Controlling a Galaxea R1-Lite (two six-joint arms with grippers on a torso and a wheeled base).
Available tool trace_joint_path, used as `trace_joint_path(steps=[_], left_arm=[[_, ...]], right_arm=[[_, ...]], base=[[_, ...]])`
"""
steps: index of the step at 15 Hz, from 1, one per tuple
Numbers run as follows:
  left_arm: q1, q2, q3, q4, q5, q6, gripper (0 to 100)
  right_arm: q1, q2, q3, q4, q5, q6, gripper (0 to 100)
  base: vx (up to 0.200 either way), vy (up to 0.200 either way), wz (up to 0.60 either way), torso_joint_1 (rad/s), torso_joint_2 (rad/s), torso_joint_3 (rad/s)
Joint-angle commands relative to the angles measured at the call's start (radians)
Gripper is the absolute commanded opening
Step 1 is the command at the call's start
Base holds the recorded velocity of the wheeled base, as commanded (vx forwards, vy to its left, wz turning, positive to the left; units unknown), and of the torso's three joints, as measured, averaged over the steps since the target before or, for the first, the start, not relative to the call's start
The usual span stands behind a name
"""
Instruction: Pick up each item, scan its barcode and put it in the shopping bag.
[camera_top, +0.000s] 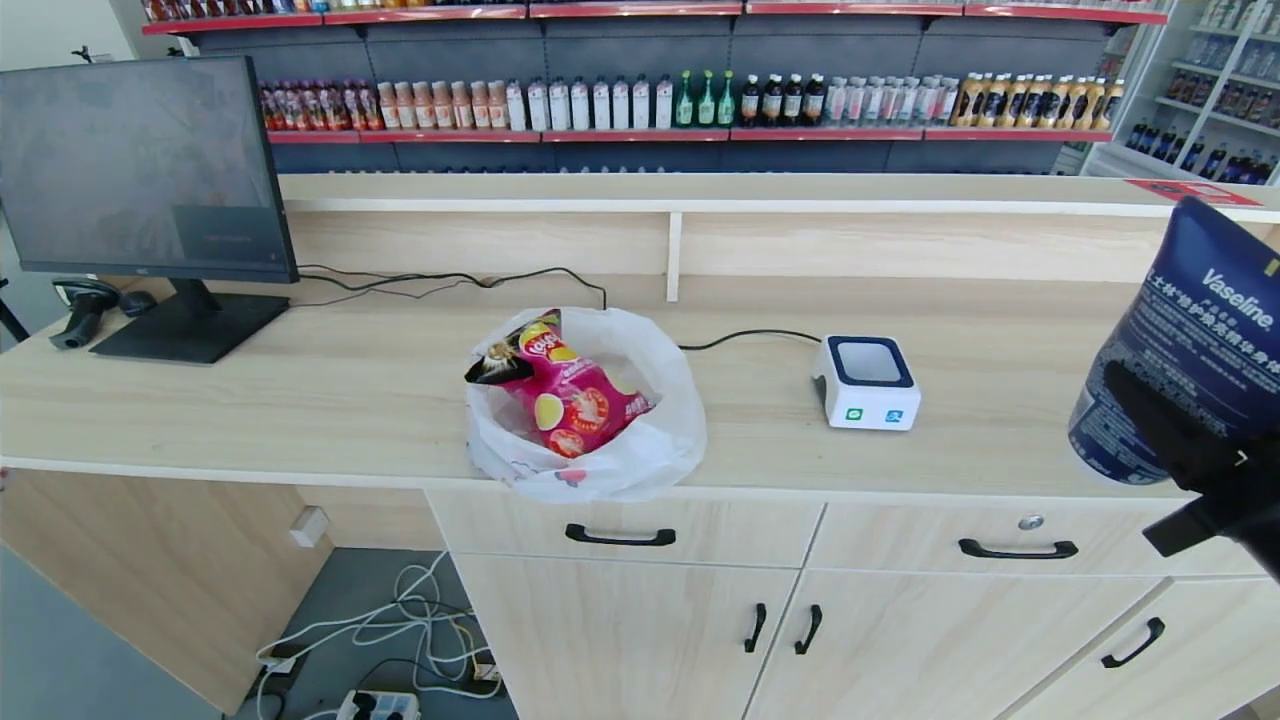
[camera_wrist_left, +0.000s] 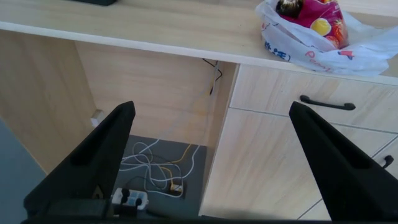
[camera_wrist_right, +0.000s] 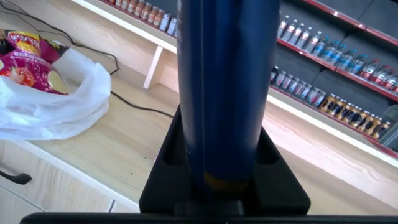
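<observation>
A dark blue lotion bottle (camera_top: 1190, 345) hangs tilted above the counter's right end, with my right gripper (camera_top: 1180, 430) shut on it. The right wrist view has the same bottle (camera_wrist_right: 227, 81) clamped between the black fingers (camera_wrist_right: 171, 146). The white shopping bag (camera_top: 640, 440) sits near the counter's front edge at centre, with a pink chip bag (camera_top: 565, 390) in it. The white barcode scanner (camera_top: 866, 382) stands between the bag and the bottle. My left gripper (camera_wrist_left: 211, 162) is open and empty, slightly above the counter top's height in front of the cabinets, left of the shopping bag (camera_wrist_left: 323, 50).
A monitor (camera_top: 140, 170) stands at the counter's left end with a handheld scanner (camera_top: 80, 312) beside it. Cables (camera_top: 450, 285) run along the back of the counter. A raised ledge (camera_top: 760, 195) backs the counter. Drawers (camera_top: 620, 535) and floor cables (camera_top: 400, 640) lie below.
</observation>
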Motion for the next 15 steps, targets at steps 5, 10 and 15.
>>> trace_joint_path(steps=[5,10,15], left_arm=[[0.0,0.0,0.0,0.0,0.0,0.004,100],[0.0,0.0,0.0,0.0,0.0,0.003,100],[0.0,0.0,0.0,0.0,-0.001,0.003,100]], right_arm=[[0.001,0.007,-0.023,0.015,0.003,0.032,0],[0.001,0.001,-0.02,0.015,0.003,0.052,0],[0.001,0.0,-0.006,0.015,0.003,0.056,0]], base=[[0.0,0.08,0.0,0.0,0.0,-0.001],[0.12,0.0,0.0,0.001,0.0,0.0],[0.0,0.0,0.12,0.008,0.01,-0.002]])
